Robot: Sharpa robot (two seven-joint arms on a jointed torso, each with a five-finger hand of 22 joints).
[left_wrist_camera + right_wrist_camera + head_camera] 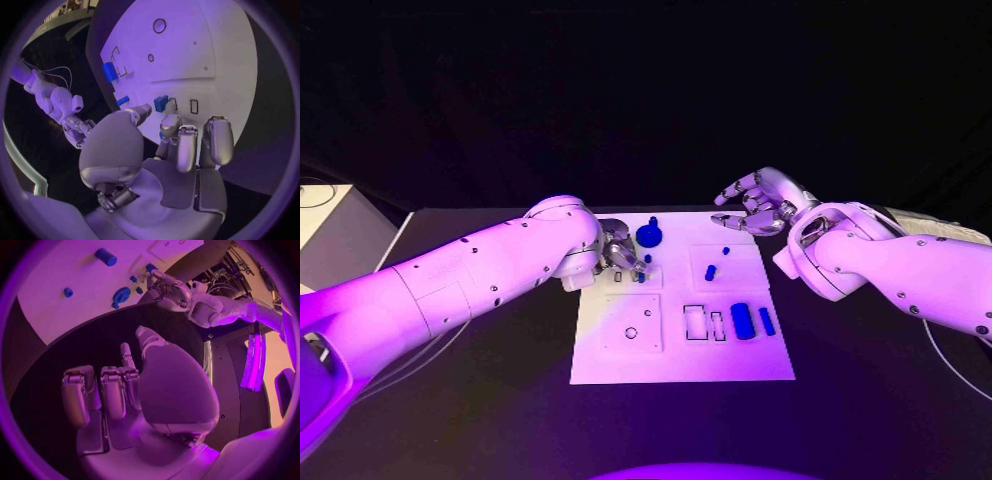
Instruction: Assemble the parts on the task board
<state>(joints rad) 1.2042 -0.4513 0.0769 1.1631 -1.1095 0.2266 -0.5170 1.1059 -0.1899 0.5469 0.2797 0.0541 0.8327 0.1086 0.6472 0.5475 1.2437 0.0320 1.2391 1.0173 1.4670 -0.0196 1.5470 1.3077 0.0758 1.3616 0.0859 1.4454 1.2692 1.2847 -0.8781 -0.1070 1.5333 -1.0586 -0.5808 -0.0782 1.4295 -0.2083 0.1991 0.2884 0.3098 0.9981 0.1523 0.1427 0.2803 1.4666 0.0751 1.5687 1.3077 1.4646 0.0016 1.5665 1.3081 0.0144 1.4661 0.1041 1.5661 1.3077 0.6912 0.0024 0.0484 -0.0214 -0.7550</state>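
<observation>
The white task board (682,345) lies mid-table. My left hand (620,250) reaches down over its far left part. In the left wrist view the thumb and fingers of that hand (162,150) are spread beside a small blue block (160,103) next to a slot; I cannot tell if they touch it. My right hand (759,200) hovers off the board's far right corner, fingers apart and holding nothing. On the board lie a round blue part (651,235), a small blue peg (711,271), a blue cylinder (741,320) and a blue bar (766,320).
A white box (336,235) stands at the table's left edge with a cable (315,190) on it. The board has open cut-outs at its near left (632,322) and centre (694,320). The black table (488,400) surrounds the board.
</observation>
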